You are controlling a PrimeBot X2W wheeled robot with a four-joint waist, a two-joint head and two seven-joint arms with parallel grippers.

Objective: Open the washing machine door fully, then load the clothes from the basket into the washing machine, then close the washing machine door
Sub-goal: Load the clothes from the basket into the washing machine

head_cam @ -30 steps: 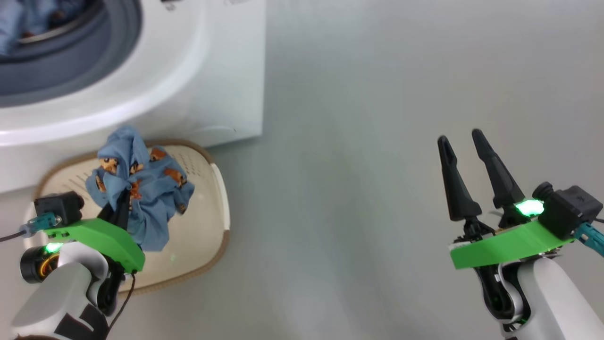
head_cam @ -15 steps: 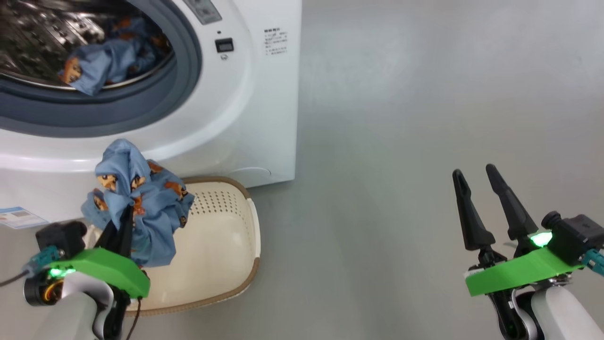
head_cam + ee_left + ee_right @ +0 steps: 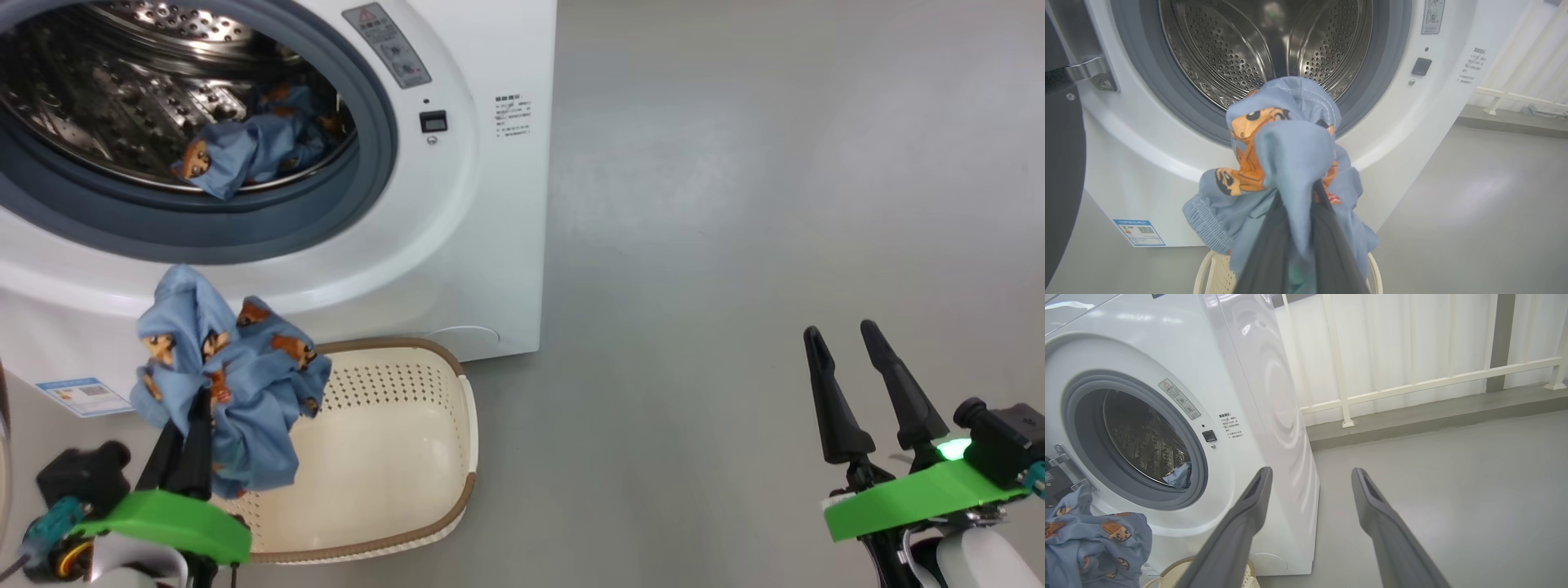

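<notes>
White washing machine (image 3: pixel 490 245), door (image 3: pixel 1063 171) open, holds one blue printed garment (image 3: pixel 245 151) in drum. Second garment (image 3: pixel 229 400) hangs bunched above perforated cream basket (image 3: pixel 392 392).

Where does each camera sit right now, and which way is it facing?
Head: high, looking down at the washer, basket and floor; left claw clamps blue clothes, right claw open.
Left wrist: behind left claw, facing the drum; its fingers rise into the clothes.
Right wrist: low, right of the washer, facing its front and a railing; its open fingers show.
Shared: all three see the drum and held clothes.
</notes>
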